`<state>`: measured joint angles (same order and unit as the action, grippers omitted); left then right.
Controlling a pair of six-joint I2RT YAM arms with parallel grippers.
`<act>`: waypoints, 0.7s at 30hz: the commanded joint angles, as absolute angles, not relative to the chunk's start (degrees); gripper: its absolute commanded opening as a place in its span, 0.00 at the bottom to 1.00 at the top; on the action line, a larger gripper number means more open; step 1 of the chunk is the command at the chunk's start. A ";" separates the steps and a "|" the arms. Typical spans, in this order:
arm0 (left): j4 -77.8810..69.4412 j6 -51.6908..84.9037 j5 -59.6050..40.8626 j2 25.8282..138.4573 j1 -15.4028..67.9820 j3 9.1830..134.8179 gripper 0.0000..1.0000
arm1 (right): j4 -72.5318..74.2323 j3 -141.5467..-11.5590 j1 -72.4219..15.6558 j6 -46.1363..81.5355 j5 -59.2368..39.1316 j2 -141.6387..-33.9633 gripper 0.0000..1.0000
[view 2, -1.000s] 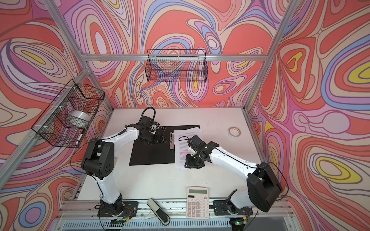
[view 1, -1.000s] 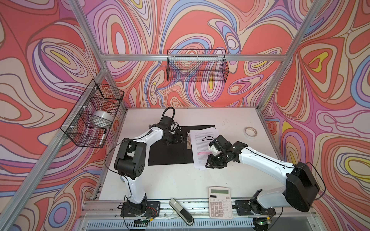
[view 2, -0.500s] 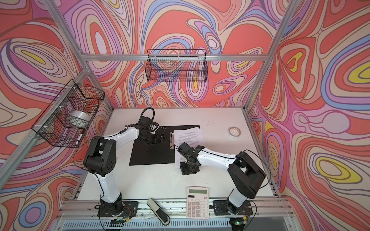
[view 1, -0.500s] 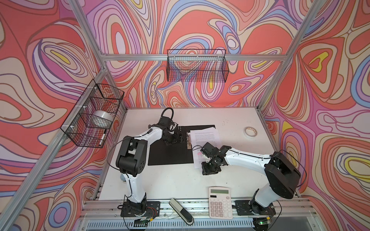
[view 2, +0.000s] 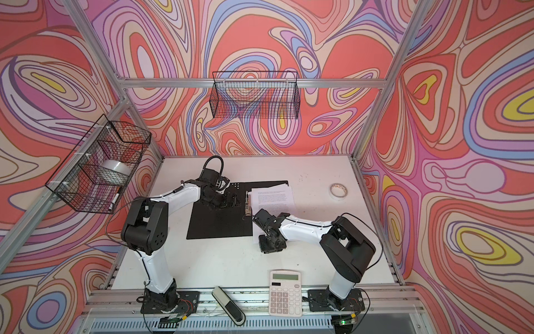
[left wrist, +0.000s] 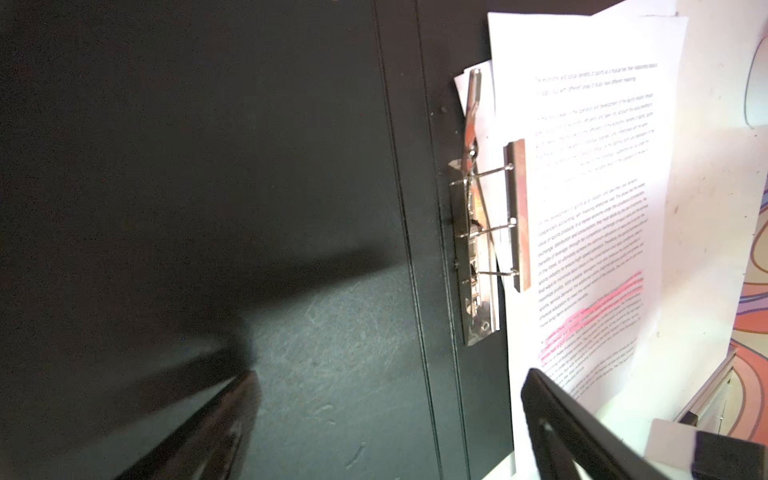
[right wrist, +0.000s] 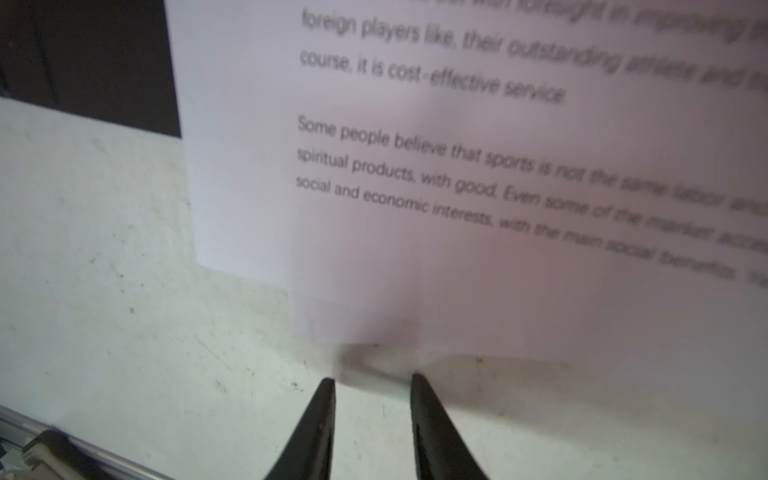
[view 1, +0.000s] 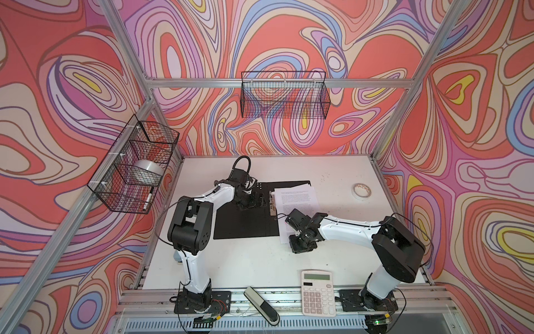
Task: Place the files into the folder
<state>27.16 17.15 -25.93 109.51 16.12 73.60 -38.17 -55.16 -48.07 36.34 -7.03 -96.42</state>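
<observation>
Currently: folder (view 1: 245, 228) lies open flat on the table (view 1: 231, 260), black inside up. The files (view 1: 296, 199) sit on its right half as a loose stack, slightly fanned at the far end. Their near end sticks past the folder's front edge onto bare table. Spine clip (left wrist: 473, 249) runs along the stack's left edge and its bar stands over that edge, so it blocks any slide further left. Can't tell if it's pressing down. One sheet corner pokes out beneath the clip's lever. My left claw (left wrist: 390, 374) hangs over the folder's left panel just beside the clip, jaws spread wide, holding nothing. My right claw (right wrist: 372, 378) is low over the table just off the near edge of the files, tips pointing at it. Its jaws are partly apart with a narrow gap and no paper between them. Around: calculator (view 1: 318, 292) at the front edge, well clear; tape roll (view 1: 361, 191) right of the files, apart; grey-black pedal-like thing (view 1: 261, 306) on the front rail. Left-wall basket (view 1: 133, 170) holds another roll; back-wall basket (view 1: 284, 98) hangs above the table.
</observation>
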 commanded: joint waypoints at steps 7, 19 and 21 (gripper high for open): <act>26.89 16.70 -26.75 111.01 15.81 73.48 0.99 | -35.82 -56.63 -48.42 38.14 0.33 -100.98 0.32; 26.50 16.52 -27.17 111.54 15.82 73.30 0.98 | -34.09 -61.63 -48.52 37.27 1.77 -106.19 0.32; 26.54 16.52 -27.20 111.53 15.82 73.39 0.98 | -34.89 -63.03 -48.65 37.05 1.70 -107.28 0.32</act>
<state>26.81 17.15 -26.61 110.48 16.12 73.60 -34.68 -63.07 -48.21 37.50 0.97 -103.55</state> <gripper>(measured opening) 0.985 0.320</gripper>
